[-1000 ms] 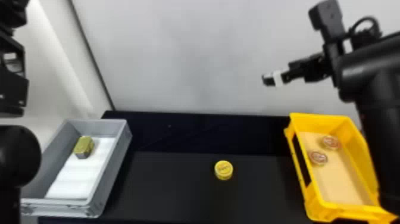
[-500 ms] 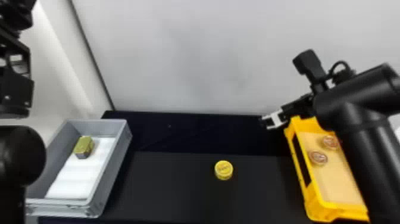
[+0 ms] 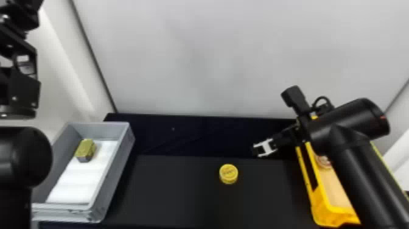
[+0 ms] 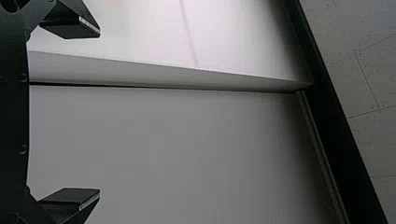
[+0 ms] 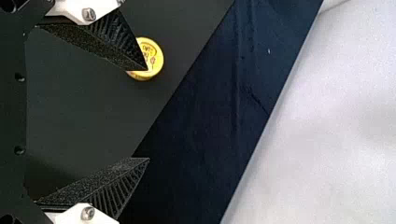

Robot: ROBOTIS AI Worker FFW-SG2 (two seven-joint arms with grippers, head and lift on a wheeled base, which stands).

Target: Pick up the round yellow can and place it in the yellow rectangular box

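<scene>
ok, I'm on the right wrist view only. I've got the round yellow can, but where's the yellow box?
Observer: Head view puts the yellow box to the robot's right of the round yellow can.

Operator: Anything in it?

Observer: At least one reddish round tin, towards its far end. The right arm crosses in front of the box, so I can't rule out more.

Operator: And the other gripper, is it carrying something?

Observer: No. In the left wrist view the left gripper has its jaws wide apart with nothing between them.
</scene>
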